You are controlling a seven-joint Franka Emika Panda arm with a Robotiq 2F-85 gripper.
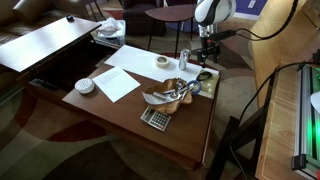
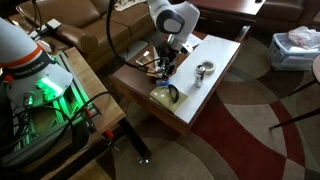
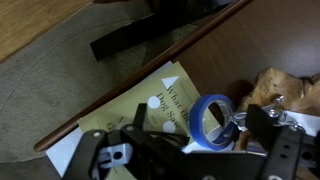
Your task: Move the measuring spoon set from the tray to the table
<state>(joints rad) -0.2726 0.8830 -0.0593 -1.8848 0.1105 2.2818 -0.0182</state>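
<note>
The measuring spoon set [image 1: 178,94] lies as a bunch of silvery spoons on the tan-brown tray [image 1: 160,99], which sits on the dark brown table [image 1: 130,110]. In the wrist view the tray's edge [image 3: 292,86] shows at the right, with a silvery metal bit [image 3: 243,122] beside it. My gripper [image 1: 205,64] hangs open and empty just beyond the tray, above a blue tape roll [image 3: 207,120] lying on a yellow book [image 3: 150,108]. It also shows in an exterior view [image 2: 165,67] and in the wrist view [image 3: 185,140].
A grey-and-white keypad slab [image 1: 155,119] lies next to the tray. White paper sheets [image 1: 122,78], a small white bowl [image 1: 85,86] and a beige tape roll [image 1: 163,62] are also on the table. A brown-topped table [image 1: 45,42] stands nearby.
</note>
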